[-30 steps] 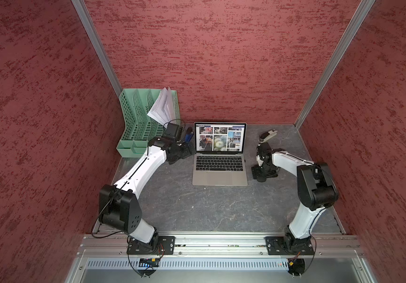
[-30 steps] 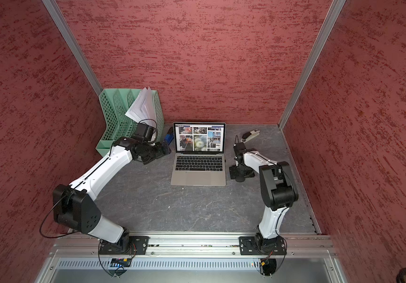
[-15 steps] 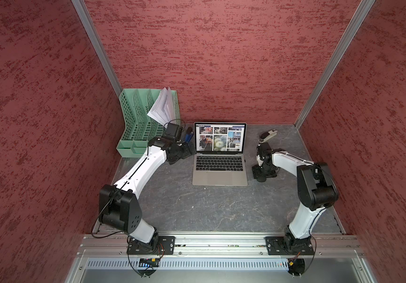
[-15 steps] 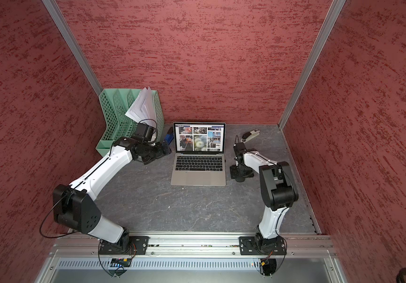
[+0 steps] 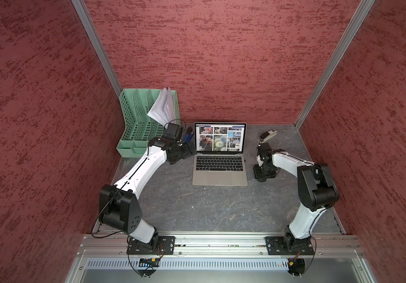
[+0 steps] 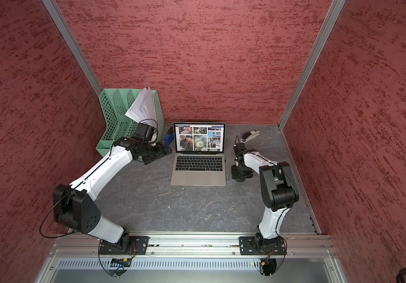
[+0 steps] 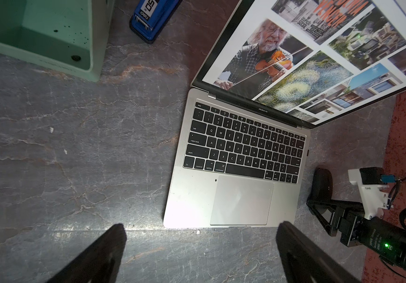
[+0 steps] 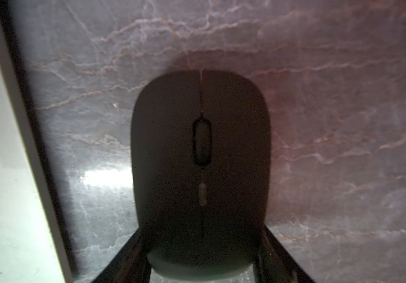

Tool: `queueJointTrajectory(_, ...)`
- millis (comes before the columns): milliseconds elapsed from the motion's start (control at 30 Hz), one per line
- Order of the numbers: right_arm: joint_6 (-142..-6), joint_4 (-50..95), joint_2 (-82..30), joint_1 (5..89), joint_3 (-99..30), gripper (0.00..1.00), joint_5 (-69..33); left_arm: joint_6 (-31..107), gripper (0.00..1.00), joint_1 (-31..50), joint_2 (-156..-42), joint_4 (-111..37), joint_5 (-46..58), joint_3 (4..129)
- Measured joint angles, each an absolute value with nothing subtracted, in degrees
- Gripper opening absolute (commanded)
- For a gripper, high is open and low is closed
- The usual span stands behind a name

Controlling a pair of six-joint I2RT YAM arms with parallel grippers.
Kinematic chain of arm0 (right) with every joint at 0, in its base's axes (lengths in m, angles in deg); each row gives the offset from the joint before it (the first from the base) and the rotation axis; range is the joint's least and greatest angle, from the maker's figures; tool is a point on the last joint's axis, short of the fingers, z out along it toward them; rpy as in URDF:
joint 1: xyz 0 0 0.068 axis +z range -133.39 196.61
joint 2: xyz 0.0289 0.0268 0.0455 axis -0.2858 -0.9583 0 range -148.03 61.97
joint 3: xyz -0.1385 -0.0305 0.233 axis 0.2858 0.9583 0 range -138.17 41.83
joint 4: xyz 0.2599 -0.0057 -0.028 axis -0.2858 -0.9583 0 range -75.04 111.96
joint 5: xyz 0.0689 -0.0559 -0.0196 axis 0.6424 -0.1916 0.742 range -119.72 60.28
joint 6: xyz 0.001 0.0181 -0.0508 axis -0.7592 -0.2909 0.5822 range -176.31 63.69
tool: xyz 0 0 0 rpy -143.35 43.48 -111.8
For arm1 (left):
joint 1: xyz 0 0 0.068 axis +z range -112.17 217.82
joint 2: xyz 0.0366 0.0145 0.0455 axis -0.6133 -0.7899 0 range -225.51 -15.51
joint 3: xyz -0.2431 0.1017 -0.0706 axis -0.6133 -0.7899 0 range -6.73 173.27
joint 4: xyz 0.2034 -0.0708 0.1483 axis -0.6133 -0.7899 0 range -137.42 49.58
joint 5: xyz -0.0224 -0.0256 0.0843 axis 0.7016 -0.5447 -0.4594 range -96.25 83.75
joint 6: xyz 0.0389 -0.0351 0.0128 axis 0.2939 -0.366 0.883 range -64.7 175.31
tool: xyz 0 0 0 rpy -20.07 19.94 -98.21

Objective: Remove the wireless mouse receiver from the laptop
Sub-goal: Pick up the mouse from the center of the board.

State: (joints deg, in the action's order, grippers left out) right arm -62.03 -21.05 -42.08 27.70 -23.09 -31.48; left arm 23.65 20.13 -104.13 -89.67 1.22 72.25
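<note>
Big grey table (image 5: 197,210), laptop (image 5: 219,175) open in the middle, and here's my worry: the right claw (image 8: 202,232) isn't at the plug at all. It sits around the back of the mouse (image 8: 200,147) at the laptop's 3 o'clock, fingers right against its sides. I can't tell if it's actually squeezing.

The left claw (image 7: 202,226) hangs wide apart, holding nothing, around the laptop's 10 o'clock.

The tiny receiver (image 7: 307,152) is plugged into the laptop's 3 o'clock edge, level with the keyboard, near the mouse.

What could go wrong, imo:
- The mouse gets lifted or shoved and nothing gets unplugged.
- The mouse gets pushed into the laptop's side and knocks the stub sideways.
- A claw does go for the stub, but it barely sticks out, so the fingers slip off.
- The laptop slides with the pull, since nothing pins it down.
</note>
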Motion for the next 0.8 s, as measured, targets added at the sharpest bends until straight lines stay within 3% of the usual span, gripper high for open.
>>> queueJointTrajectory(133,-62.0,-21.1,-42.1,27.7,-23.1,0.34,-31.5,23.7,1.0,20.0,-104.1,-89.6,1.2,72.3)
queueJointTrajectory(300,-61.3,-21.6,-39.3,27.8,-23.1,0.35,-29.7,26.4,1.0,19.8,-104.1,-89.3,2.4,72.8)
queueJointTrajectory(467,-57.7,-22.9,-29.1,29.9,-25.0,0.37,-24.6,32.0,1.0,20.0,-104.1,-89.3,8.7,77.3)
queueJointTrajectory(600,-53.7,-22.9,-22.5,35.7,-29.9,0.37,-20.0,33.8,1.0,21.3,-103.4,-88.4,18.2,81.4)
queueJointTrajectory(800,-47.4,-25.0,-21.6,46.3,-37.0,0.36,-17.8,28.0,1.0,22.7,-102.2,-83.6,33.0,80.0)
